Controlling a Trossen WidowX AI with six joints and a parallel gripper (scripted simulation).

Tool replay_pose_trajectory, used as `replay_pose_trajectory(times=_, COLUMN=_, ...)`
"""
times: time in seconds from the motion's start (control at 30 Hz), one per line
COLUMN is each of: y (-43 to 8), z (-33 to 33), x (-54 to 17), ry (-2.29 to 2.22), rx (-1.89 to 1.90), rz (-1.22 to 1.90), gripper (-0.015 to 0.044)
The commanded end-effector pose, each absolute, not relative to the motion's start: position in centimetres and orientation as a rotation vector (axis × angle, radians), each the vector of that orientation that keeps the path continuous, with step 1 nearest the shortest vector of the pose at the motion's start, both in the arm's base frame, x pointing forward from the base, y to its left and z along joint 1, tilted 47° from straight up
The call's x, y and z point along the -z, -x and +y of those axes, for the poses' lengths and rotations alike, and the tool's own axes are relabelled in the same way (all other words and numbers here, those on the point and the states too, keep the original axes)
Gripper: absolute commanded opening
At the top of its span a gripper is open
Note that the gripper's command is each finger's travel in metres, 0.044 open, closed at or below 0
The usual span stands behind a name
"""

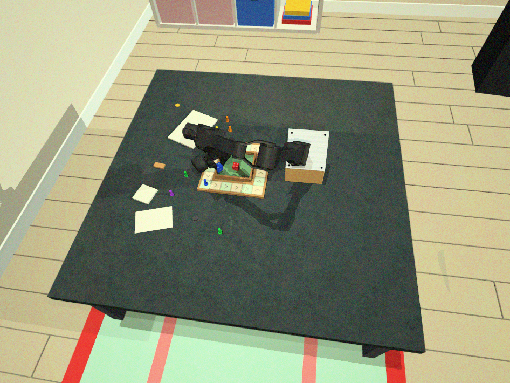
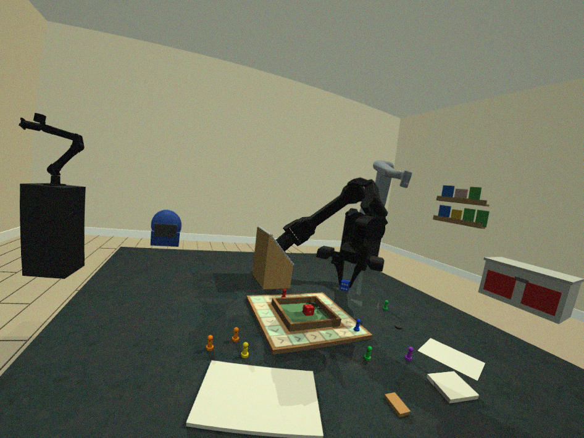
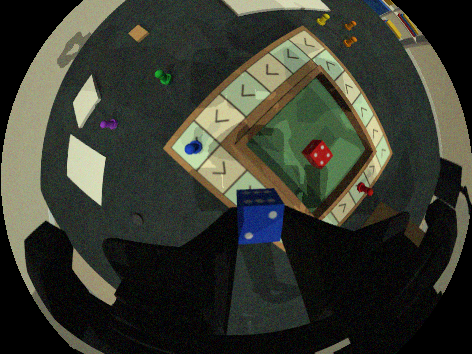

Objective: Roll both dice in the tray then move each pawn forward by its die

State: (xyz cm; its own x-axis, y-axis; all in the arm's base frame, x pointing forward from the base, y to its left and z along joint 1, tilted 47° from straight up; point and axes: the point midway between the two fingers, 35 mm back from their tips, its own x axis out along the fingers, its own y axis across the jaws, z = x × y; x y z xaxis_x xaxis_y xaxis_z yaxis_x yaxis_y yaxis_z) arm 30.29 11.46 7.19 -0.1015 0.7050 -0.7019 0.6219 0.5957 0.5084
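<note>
My gripper (image 1: 218, 164) (image 2: 346, 282) (image 3: 256, 212) is shut on the blue die (image 1: 219, 168) (image 2: 344, 285) (image 3: 259, 218), holding it in the air above the board's side. The red die (image 1: 235, 166) (image 2: 308, 309) (image 3: 318, 154) lies on the green floor of the wooden tray (image 1: 234, 179) (image 2: 311, 325) (image 3: 267, 175). The blue pawn (image 1: 205, 182) (image 2: 357, 325) (image 3: 193, 147) stands on a corner square of the board (image 1: 226, 187) (image 2: 297, 338) (image 3: 247, 92). The red pawn (image 2: 284, 293) (image 3: 365, 189) stands on the side towards the arm's base; the arm hides it in the top view.
Green pawns (image 1: 185, 173) (image 2: 368, 353) (image 3: 162, 76), a purple pawn (image 1: 171, 192) (image 2: 408, 353) (image 3: 108, 124), orange pawns (image 1: 227, 118) (image 2: 210, 343) and a yellow pawn (image 2: 244, 350) (image 3: 323, 19) stand off the board. White slabs and an orange-brown block (image 1: 159, 165) (image 2: 397, 404) (image 3: 138, 33) lie around.
</note>
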Motion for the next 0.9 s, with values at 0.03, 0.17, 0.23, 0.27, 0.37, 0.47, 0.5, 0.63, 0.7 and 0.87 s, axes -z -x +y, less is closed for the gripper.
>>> replay_pose_trajectory(times=0.03, y=-30.7, z=9.8, x=-4.5, ry=-1.199, rx=0.063, rz=1.835, gripper=0.0000)
replay_pose_trajectory(times=0.17, y=-30.9, z=8.5, x=-2.5, ry=-1.294, rx=0.191, rz=1.856, gripper=0.0000)
replay_pose_trajectory(times=0.23, y=-30.9, z=7.9, x=-1.5, ry=-1.341, rx=0.255, rz=1.865, gripper=0.0000)
replay_pose_trajectory(times=0.27, y=-31.0, z=7.5, x=-1.0, ry=-1.365, rx=0.288, rz=1.869, gripper=0.0000)
replay_pose_trajectory(times=0.37, y=-30.9, z=6.6, x=0.5, ry=-1.435, rx=0.387, rz=1.878, gripper=0.0000)
replay_pose_trajectory(times=0.47, y=-30.8, z=5.7, x=2.0, ry=-1.505, rx=0.487, rz=1.885, gripper=0.0000)
replay_pose_trajectory(times=0.5, y=-30.7, z=5.3, x=2.5, ry=-1.528, rx=0.520, rz=1.886, gripper=0.0000)
replay_pose_trajectory(times=0.63, y=-30.4, z=4.4, x=4.1, ry=-1.604, rx=0.633, rz=1.889, gripper=0.0000)
replay_pose_trajectory(times=0.7, y=-30.3, z=4.3, x=4.2, ry=-1.607, rx=0.638, rz=1.889, gripper=0.0000)
replay_pose_trajectory(times=0.87, y=-30.3, z=4.4, x=4.2, ry=-1.587, rx=0.656, rz=1.884, gripper=0.0000)
